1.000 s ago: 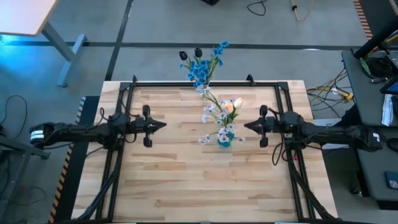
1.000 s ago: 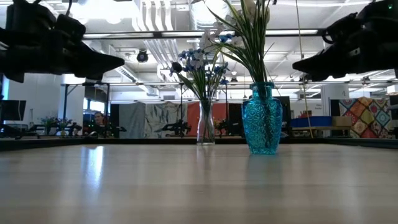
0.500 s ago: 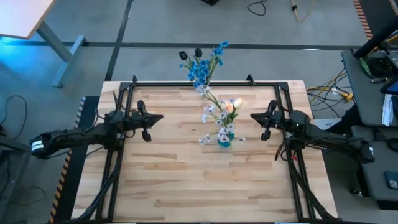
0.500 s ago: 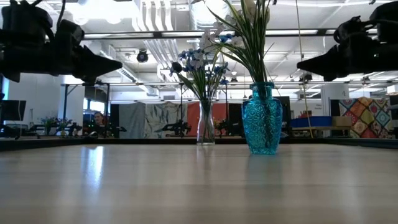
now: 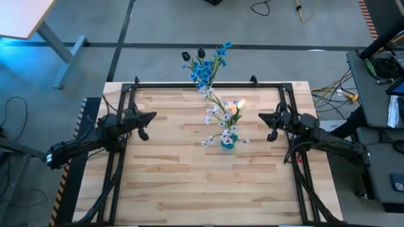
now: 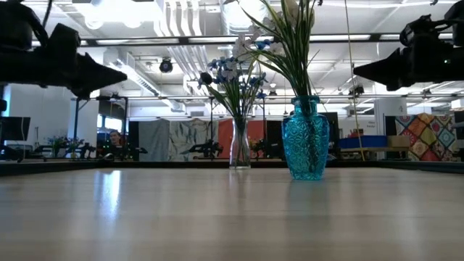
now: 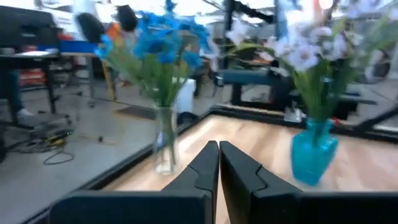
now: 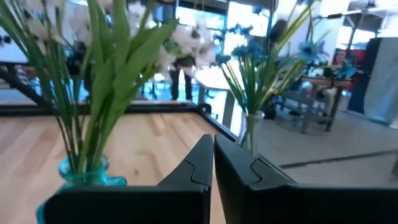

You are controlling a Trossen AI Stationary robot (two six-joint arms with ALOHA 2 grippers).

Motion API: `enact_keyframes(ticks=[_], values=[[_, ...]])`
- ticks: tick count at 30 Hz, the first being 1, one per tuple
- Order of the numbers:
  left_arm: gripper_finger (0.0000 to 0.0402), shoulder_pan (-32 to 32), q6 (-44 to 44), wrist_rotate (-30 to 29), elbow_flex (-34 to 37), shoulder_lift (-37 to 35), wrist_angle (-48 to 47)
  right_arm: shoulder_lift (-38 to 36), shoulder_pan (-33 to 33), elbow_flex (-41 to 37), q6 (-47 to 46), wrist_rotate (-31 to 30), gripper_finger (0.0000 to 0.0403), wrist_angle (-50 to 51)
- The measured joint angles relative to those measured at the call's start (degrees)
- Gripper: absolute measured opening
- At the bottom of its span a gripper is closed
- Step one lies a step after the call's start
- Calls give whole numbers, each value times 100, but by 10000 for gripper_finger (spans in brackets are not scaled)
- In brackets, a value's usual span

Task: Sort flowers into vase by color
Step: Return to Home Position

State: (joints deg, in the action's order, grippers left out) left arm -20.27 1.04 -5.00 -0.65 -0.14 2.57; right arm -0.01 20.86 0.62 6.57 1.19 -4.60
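Observation:
A teal glass vase [image 5: 228,141] stands on the table's middle right and holds white-pink sprays and cream-yellow buds [image 5: 232,107]. A clear glass vase [image 6: 240,148] stands at the table's far edge with blue flowers [image 5: 202,70] and black buds [image 5: 187,56]. My left gripper [image 5: 153,115] hangs shut and level above the table's left side, pointing toward the vases. My right gripper [image 5: 260,117] hangs shut and level at the right side, facing it. Both wrist views show the fingers [image 7: 219,149] [image 8: 213,142] together with nothing between them.
A black frame [image 5: 189,84] runs round the wooden table top. Bare wood [image 5: 189,183] lies in front of the vases, toward the near edge. Beyond the table the low view shows a room with a patterned hanging [image 6: 428,134].
Both arms have drawn back from the middle, the left gripper toward the table's left edge and the right toward the right edge, each swinging a little toward the far edge. Both have stayed shut and level. The vases and flowers have not moved.

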Motion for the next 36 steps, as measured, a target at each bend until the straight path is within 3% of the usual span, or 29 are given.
enact_keyframes(ticks=[3,9,20,36], values=[[0,36,-133,-151,-10,55,-118,5,1,0,-5,-78,8,69],[0,24,-7,-285,11,123,-29,7,2,0,-180,-856,8,217],[0,28,555,-111,11,157,-54,132,2,-1,-521,-867,9,246],[0,28,553,-97,14,283,-48,280,2,-2,-510,-874,9,237]])
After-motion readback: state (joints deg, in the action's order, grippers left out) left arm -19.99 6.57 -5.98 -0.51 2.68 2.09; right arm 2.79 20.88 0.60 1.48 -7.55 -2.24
